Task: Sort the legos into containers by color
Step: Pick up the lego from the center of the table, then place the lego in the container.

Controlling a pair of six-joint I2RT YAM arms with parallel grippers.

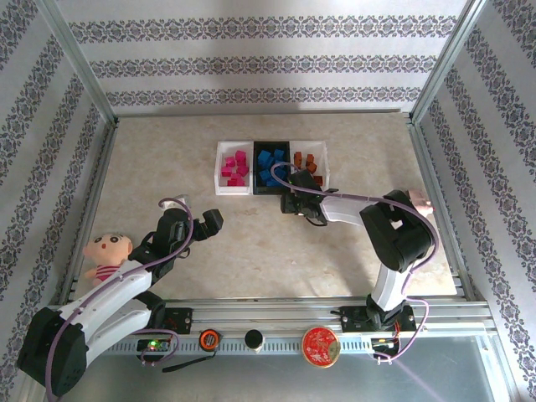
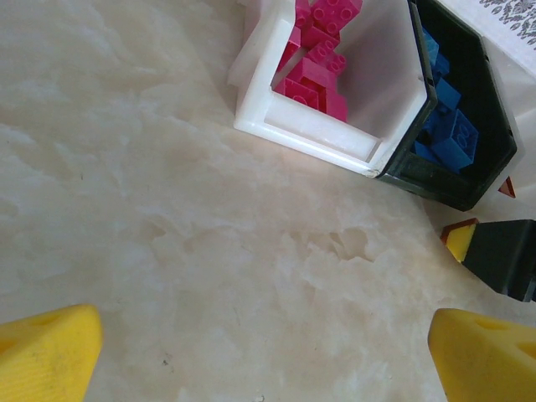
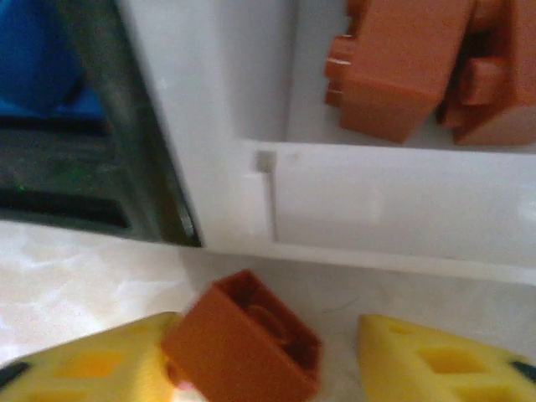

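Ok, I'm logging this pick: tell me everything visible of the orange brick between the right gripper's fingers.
The orange brick looks like smooth plastic, tilted, its hollow underside with a round tube facing the wrist camera. It is over the table just outside the white tray, against one yellow finger of the open right gripper, apart from the other.

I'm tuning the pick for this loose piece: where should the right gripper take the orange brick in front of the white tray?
Probably grip the orange brick across its two flat side walls, coming from above. It lies tipped, hollow underside showing, against one finger of the right gripper, so centre over it first. The white tray stands close behind; keep the fingers parallel to its wall.
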